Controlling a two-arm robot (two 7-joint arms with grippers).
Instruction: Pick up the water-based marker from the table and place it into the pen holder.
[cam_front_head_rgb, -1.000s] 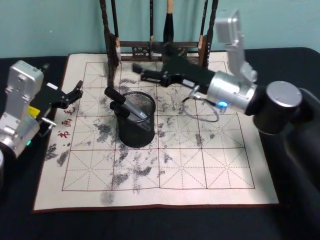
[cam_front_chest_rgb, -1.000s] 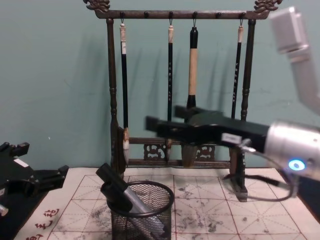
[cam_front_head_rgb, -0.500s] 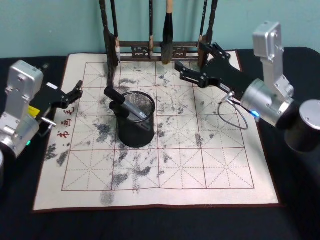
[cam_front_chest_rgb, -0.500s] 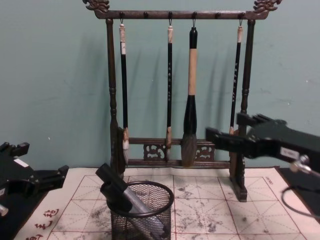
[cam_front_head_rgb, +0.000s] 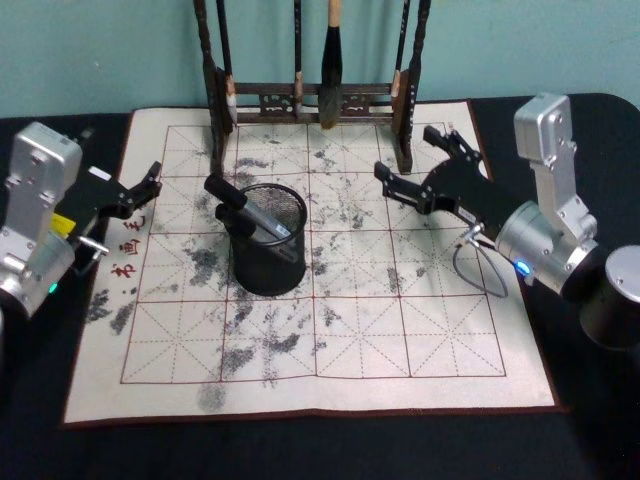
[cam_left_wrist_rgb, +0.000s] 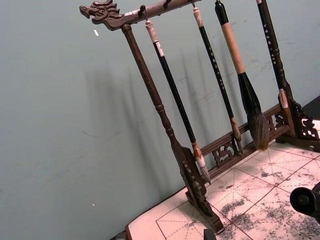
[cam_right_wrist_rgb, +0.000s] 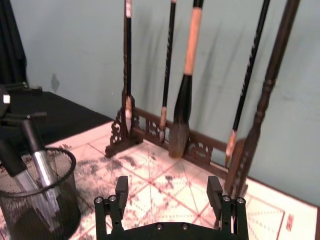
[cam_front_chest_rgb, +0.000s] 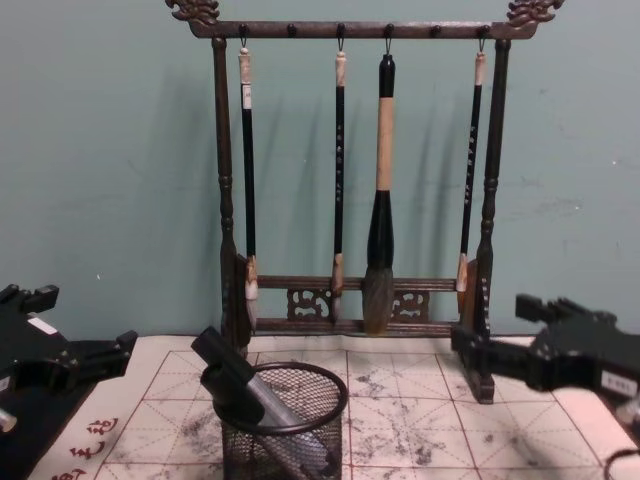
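1. On my far left, the left gripper (cam_front_head_rgb: 148, 183) is parked at the edge of the table (cam_front_head_rgb: 400, 340), over the mat's left side. Its fingers stand open and hold nothing.
2. Next comes the pen holder (cam_front_head_rgb: 269, 240), sitting on the mat. The water-based marker (cam_front_head_rgb: 250, 213) is inside it, leaning, with its black cap poking out over the rim on the left.
3. On the right, the right gripper (cam_front_head_rgb: 415, 165) hangs above the mat near the brush rack (cam_front_head_rgb: 310, 90), well apart from the cup. Its fingers are spread wide and hold nothing.
4. I think the job is done. The drop is over, so my next move is just to bring the right arm home without bumping the rack.
5. The chest view shows the marker (cam_front_chest_rgb: 262, 398) from the side, so I can see how much it tilts. The right wrist view shows both empty fingers (cam_right_wrist_rgb: 121, 187) up close.
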